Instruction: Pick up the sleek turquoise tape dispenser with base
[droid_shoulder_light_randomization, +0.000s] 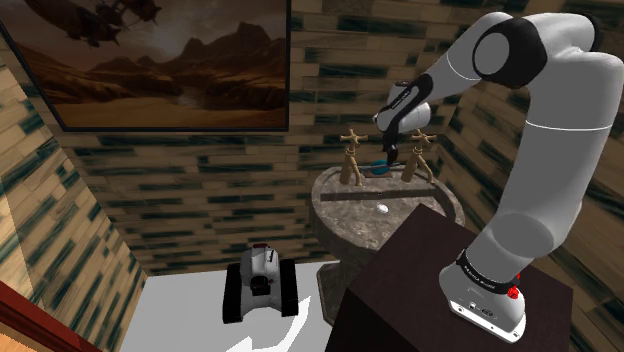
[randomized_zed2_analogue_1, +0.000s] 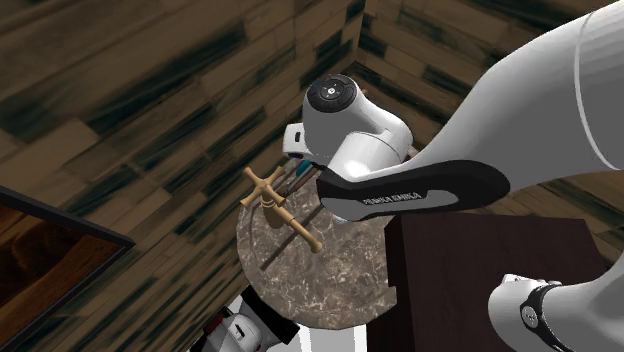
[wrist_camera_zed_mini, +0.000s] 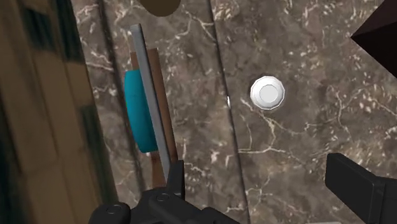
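The pickup has not yet begun in earnest: the gripper (wrist_camera_zed_mini: 254, 170) is wide open and empty, its two black fingers well apart over the marbled stone. The turquoise tape dispenser (wrist_camera_zed_mini: 137, 118) lies outside the gap, just beyond one finger and touched by neither. It stands on edge, a grey plate and a brown base flat against its teal body. It rests on the back ledge of a round stone sink (droid_shoulder_light_randomization: 332, 198). In the shoulder view it sits between two brass cross-handled taps (droid_shoulder_light_randomization: 350, 152), at about 12 o'clock from the white drain plug (wrist_camera_zed_mini: 267, 93), with the gripper close by at roughly 1 o'clock of it. Judging by that, the approach is largely made. What is left is to shift sideways until the fingers bracket the dispenser, then lower, close and lift. The sink adjoins the dark brown stand (droid_shoulder_light_randomization: 400, 292). The walls are wood-toned tiles streaked with teal, and a large desert painting (droid_shoulder_light_randomization: 160, 62) hangs at 10 o'clock of the sink. A small tracked toy vehicle (droid_shoulder_light_randomization: 260, 282) sits on the pale floor (droid_shoulder_light_randomization: 185, 322) at 7 o'clock.
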